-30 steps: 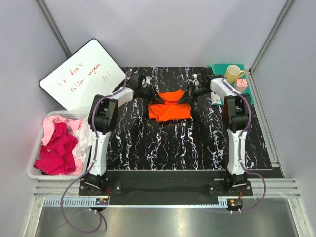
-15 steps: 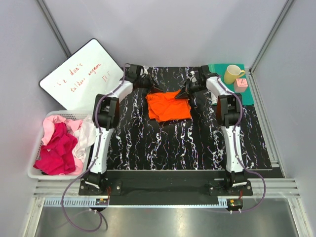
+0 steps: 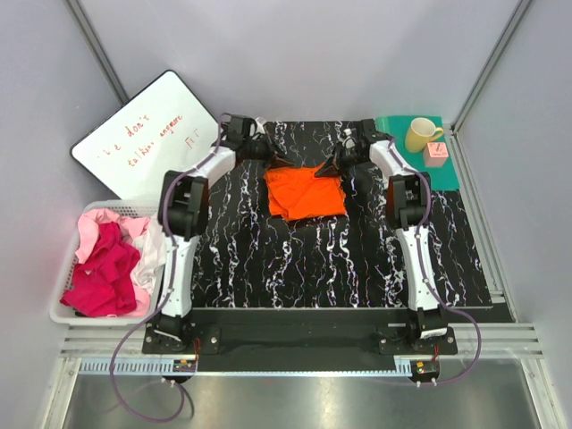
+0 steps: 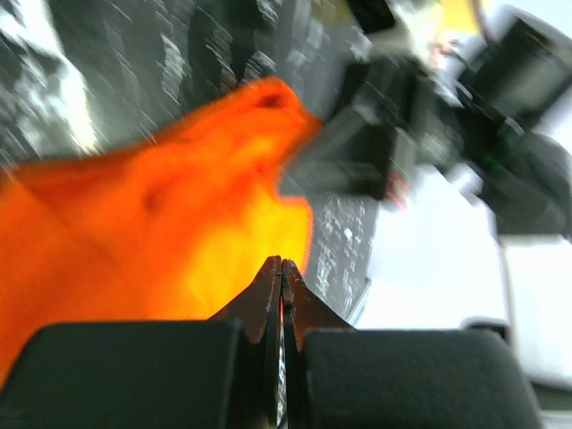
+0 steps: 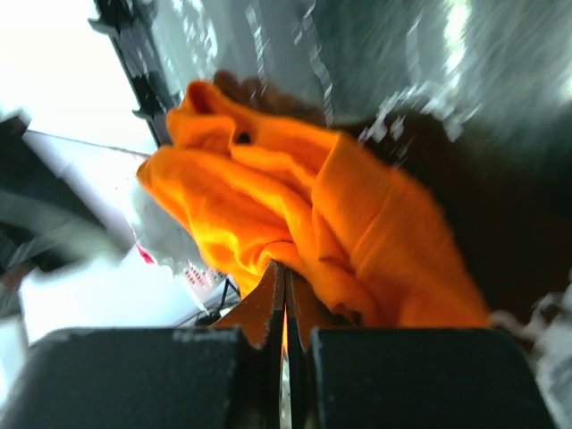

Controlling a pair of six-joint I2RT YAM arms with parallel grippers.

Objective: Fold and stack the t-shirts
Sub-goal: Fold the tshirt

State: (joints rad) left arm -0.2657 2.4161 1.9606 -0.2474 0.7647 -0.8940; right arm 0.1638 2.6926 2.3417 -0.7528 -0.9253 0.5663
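Well right of the basket (image 3: pixel 67 315) holding the pink t-shirts (image 3: pixel 103 273), the orange t-shirt (image 3: pixel 306 192) lies in a rumpled square. We see the left gripper (image 3: pixel 275 162) closed on nothing above it and the right gripper (image 3: pixel 327 167) pinched closed on a far corner. It looks limp and light, best held by corners. Blurred wrist views hide how many layers the pinch holds.

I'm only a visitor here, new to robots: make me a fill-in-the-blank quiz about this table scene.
The right hand pinches a far corner of the bright ___ cloth t-shirt.
The magenta and pale pink t-shirts lie heaped in a white plastic ___ beside the black marbled table.
A pale yellow ___ stands on the teal-green mat.
Missing words: orange; basket; mug.
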